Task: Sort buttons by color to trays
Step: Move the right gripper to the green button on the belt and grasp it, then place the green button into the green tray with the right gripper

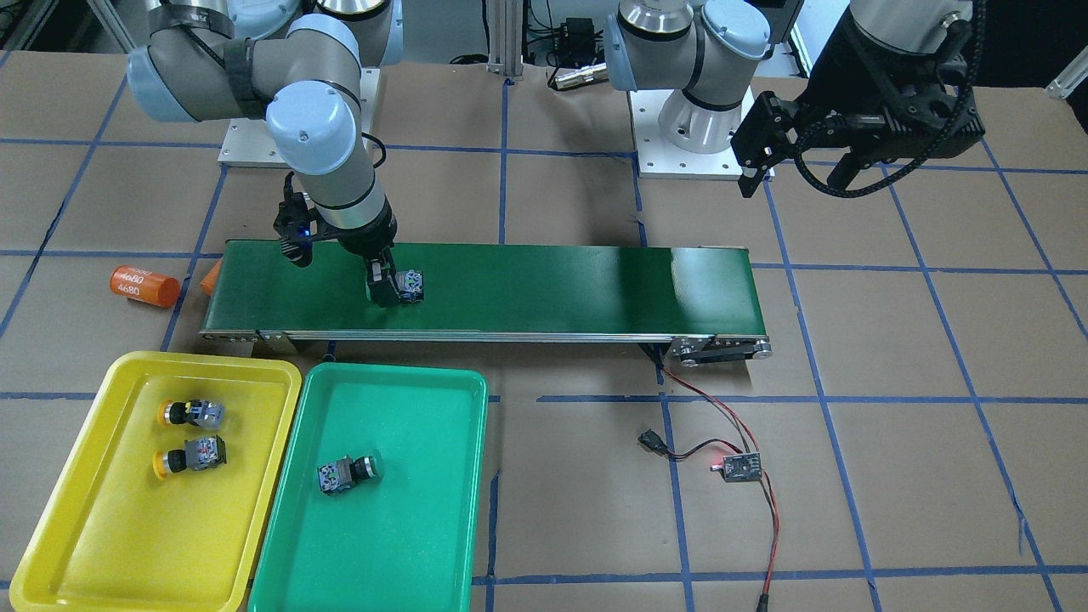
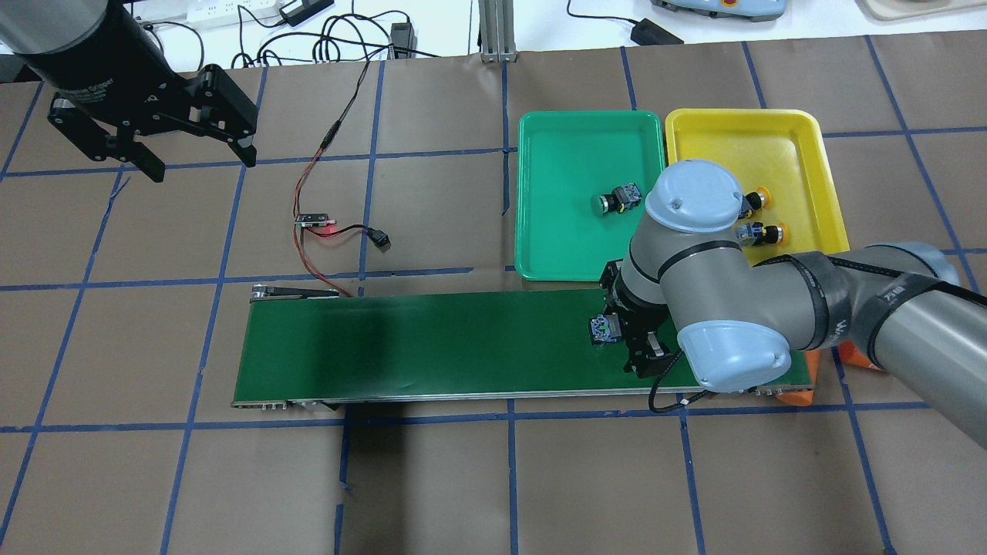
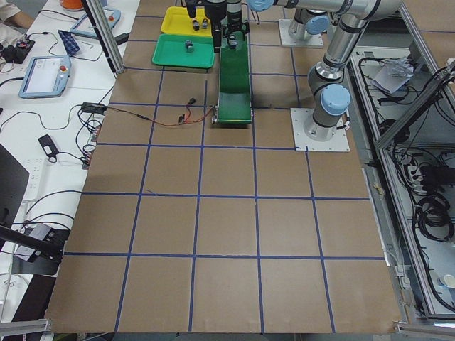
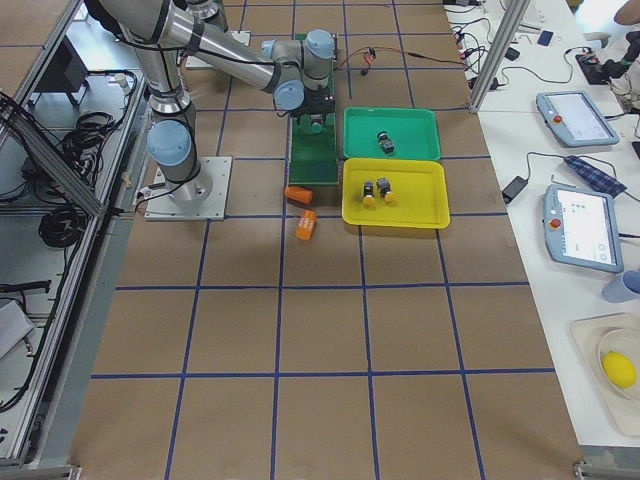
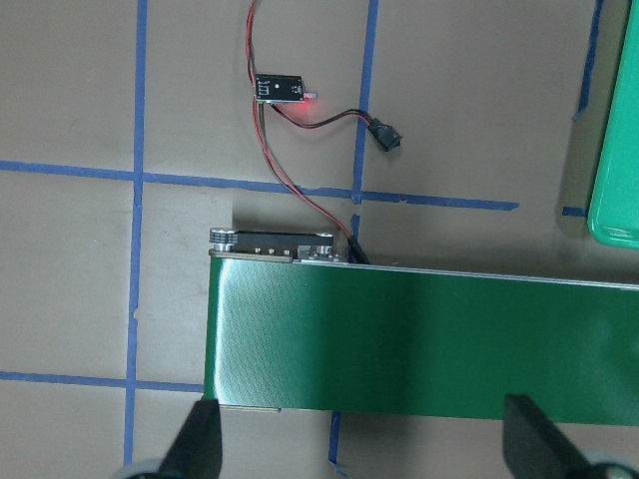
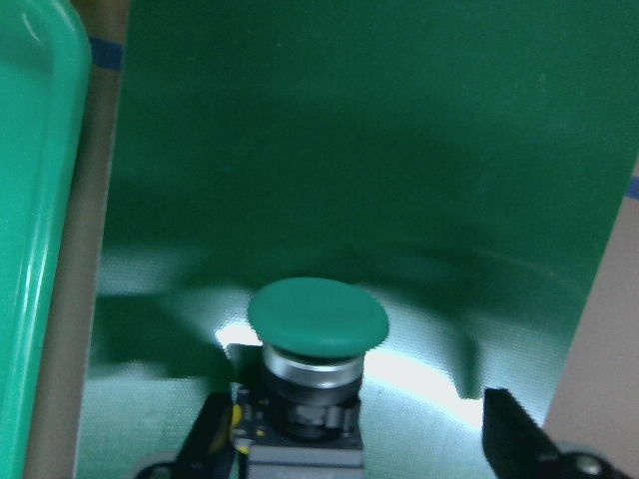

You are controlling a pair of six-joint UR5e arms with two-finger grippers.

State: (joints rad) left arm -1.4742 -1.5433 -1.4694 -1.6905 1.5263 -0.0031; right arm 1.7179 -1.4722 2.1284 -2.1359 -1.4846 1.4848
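green button [image 6: 318, 317] | right wrist — cap visible | overhead — cap hidden

A yellow button [image 1: 191, 414] and a second yellow button [image 1: 189, 455] lie on their sides in the yellow tray [image 1: 127, 531], a green button [image 1: 347, 473] lies on its side in the green tray [image 1: 387, 544] just beside it, and a second green button [image 1: 412, 286] lies on the dark belt [image 1: 552, 289].

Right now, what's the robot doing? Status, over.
Right gripper open astride green button on belt. Left gripper open, empty. No obstacle toward green tray.
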